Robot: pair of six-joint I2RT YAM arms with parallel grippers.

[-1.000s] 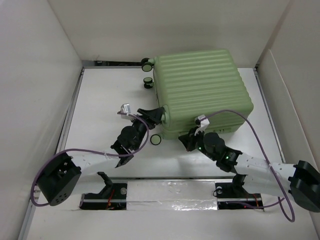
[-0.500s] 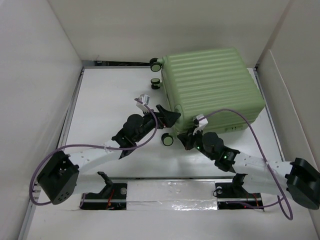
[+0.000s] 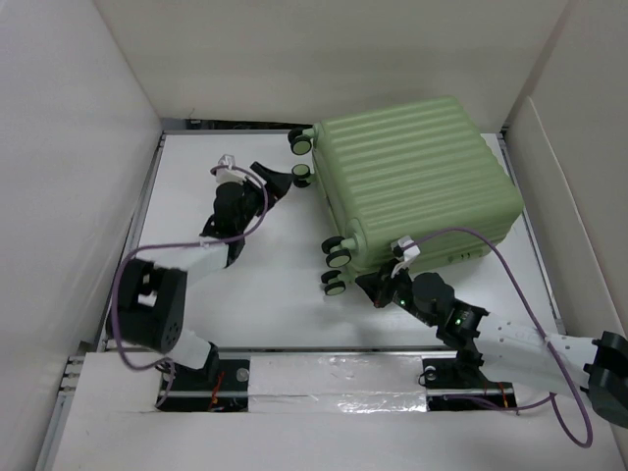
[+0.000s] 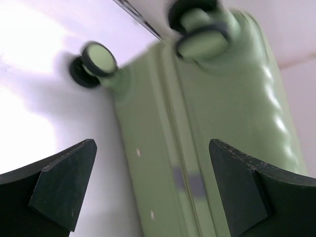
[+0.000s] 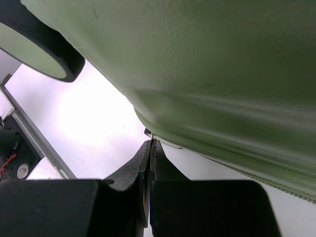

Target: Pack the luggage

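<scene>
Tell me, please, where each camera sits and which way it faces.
Top external: above and behind the robot, looking down on the table and the suitcase; the left arm and right arm show.
Left wrist: on the left arm, facing the suitcase's wheeled end; the open left gripper frames it.
Right wrist: on the right arm, looking slightly down across the suitcase's near side; the shut right gripper shows.
Shared: both wrist views show the suitcase and a wheel.

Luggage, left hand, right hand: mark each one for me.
luggage (image 3: 412,167), top external view, ribbed shell top.
left hand (image 4: 151,148), left wrist view, midway between its open fingertips.
right hand (image 5: 149,145), right wrist view, where its shut fingertips meet.
</scene>
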